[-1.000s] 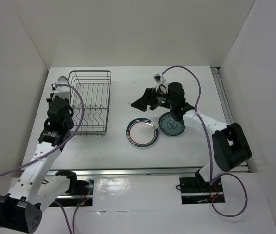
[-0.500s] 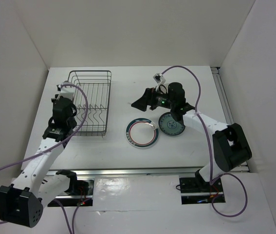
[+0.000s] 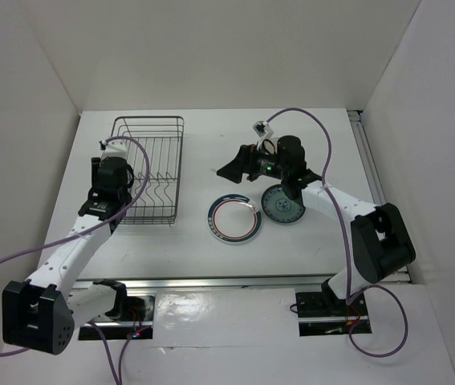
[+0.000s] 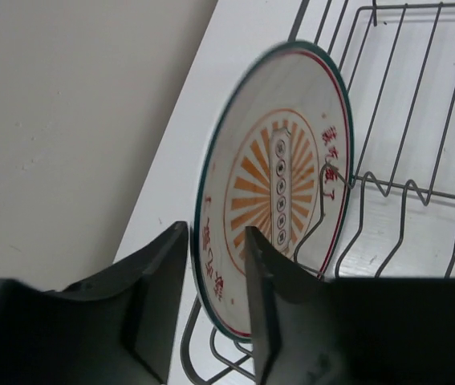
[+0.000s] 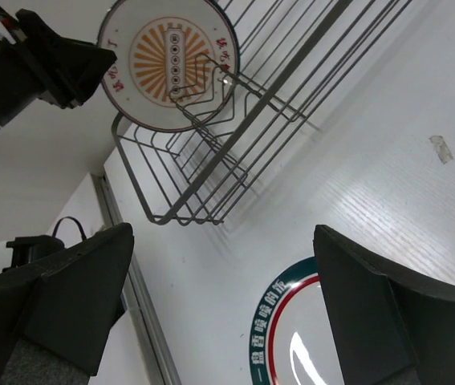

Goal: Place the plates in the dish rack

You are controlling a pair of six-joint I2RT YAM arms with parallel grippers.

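My left gripper point(image 3: 111, 154) point(image 4: 215, 241) is opening at the rim of the white plate with the orange centre pattern point(image 4: 279, 184), which stands on edge at the left end of the dish rack point(image 3: 148, 119) point(image 4: 408, 120). The right wrist view shows this plate point(image 5: 151, 76) upright behind the rack's wires point(image 5: 235, 104). My right gripper point(image 3: 231, 171) point(image 5: 221, 265) is open and empty above the table, beyond the red-and-teal ringed plate point(image 3: 234, 218) point(image 5: 311, 337), which lies flat. The blue-green plate point(image 3: 283, 205) lies flat beside it, partly under my right arm. The grey plate is out of view.
White walls close in the table on the left, back and right. A metal rail point(image 3: 235, 281) runs along the near edge and another point(image 3: 367, 160) along the right side. A small scrap of tape point(image 5: 440, 148) lies on the table.
My left arm has moved right and towards the rack, carrying the orange-centre plate up to its left end. The right arm and the two flat plates have not moved.
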